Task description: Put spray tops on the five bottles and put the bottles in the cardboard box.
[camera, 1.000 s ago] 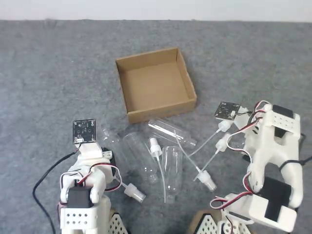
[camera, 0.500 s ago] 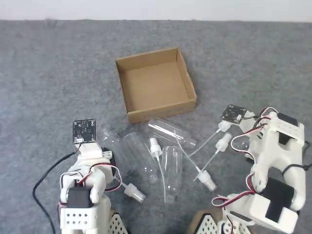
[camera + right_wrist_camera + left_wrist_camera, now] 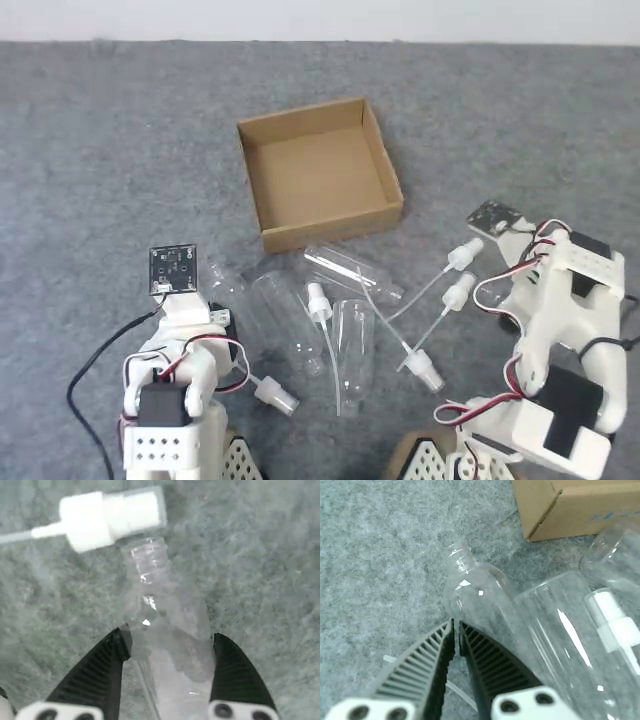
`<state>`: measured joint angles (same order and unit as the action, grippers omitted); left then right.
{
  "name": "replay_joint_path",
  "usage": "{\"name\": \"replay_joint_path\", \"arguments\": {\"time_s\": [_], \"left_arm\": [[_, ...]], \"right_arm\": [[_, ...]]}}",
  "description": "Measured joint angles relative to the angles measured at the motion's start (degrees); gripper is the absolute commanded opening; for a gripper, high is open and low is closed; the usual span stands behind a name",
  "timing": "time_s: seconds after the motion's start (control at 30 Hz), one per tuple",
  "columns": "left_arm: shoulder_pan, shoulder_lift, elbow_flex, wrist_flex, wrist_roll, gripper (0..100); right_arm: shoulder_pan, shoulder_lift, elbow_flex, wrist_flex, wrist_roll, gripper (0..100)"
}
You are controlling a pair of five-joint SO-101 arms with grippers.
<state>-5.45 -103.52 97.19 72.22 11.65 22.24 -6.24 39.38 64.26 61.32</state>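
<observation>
Cardboard box [image 3: 320, 170] sits upper centre of the high view, open side up, nothing inside, on the grey bench [image 3: 110, 130]. No bottle has a top on.

Four clear bottles lie on their sides below the box, centre to lower centre:
- leftmost bottle [image 3: 226, 285] by the left arm
- second bottle [image 3: 285, 322] just right of it
- long bottle [image 3: 352, 272] just below the box's front wall
- short bottle [image 3: 352, 352] lowest of the group

Loose spray tops with dip tubes are scattered on the bench:
- centre spray top [image 3: 318, 300] among the bottles
- lower spray top [image 3: 275, 393] beside the left arm
- three spray tops [image 3: 459, 290] at centre right, near the right arm

Left end effector [image 3: 456, 626]: fingers closed together, gripping nothing. The tips are just over the shoulder of the leftmost bottle.

Right end effector [image 3: 170, 639]: fingers closed on the fifth bottle [image 3: 160, 605], which lies uncapped between them. A white spray top [image 3: 110, 517] lies just past its open neck.
</observation>
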Motion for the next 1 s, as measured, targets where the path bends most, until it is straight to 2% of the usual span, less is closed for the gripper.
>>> {"name": "replay_joint_path", "arguments": {"time_s": [0.2, 0.37, 0.6, 0.83, 1.0], "left_arm": [[0.0, 0.0, 0.0, 0.0, 0.0, 1], [0.0, 0.0, 0.0, 0.0, 0.0, 1], [0.0, 0.0, 0.0, 0.0, 0.0, 1], [0.0, 0.0, 0.0, 0.0, 0.0, 1], [0.0, 0.0, 0.0, 0.0, 0.0, 1]], "right_arm": [[0.0, 0.0, 0.0, 0.0, -13.89, 13.7], [0.0, 0.0, 0.0, 0.0, -21.1, 13.8], [-0.35, 0.0, 0.0, 0.0, -22.51, 14.6], [-5.01, 0.0, 0.0, 5.27, -22.33, 33.0], [-7.56, 0.0, -1.05, 7.12, -18.73, 34.9]]}}
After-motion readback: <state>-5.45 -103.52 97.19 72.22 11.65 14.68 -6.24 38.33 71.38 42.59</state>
